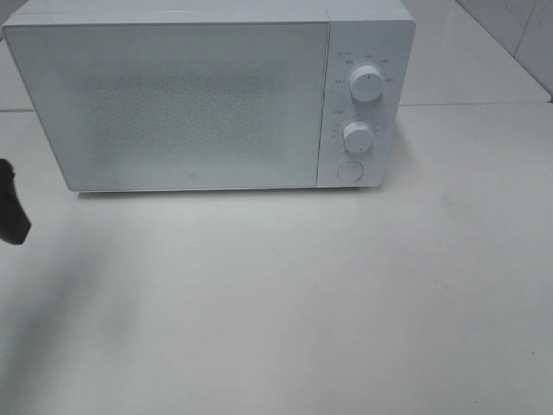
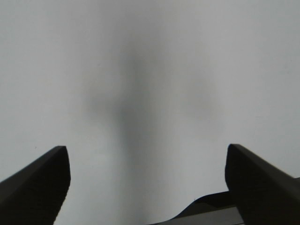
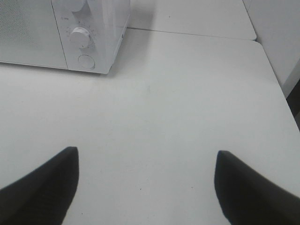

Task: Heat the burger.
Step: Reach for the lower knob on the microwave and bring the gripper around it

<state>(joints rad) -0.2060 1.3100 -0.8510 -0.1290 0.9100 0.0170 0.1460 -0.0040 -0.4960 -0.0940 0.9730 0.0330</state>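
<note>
Bare white desk (image 1: 276,311) fills the near ground. Over its left edge the left end effector (image 2: 146,149) hangs spread and empty; the right end effector (image 3: 146,151), likewise spread and empty, faces the microwave (image 1: 207,95) on the far side, door (image 1: 173,104) closed. The burger shows nowhere, so which way it lies cannot be told. The right arm seems better placed for the round button (image 1: 349,169).

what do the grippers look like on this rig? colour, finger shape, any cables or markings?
Left gripper: two matte black fingers, broad wedges tapering to blunt tips. Right gripper: the same black wedge shape. No cables, markings or labels are visible in any view.
</note>
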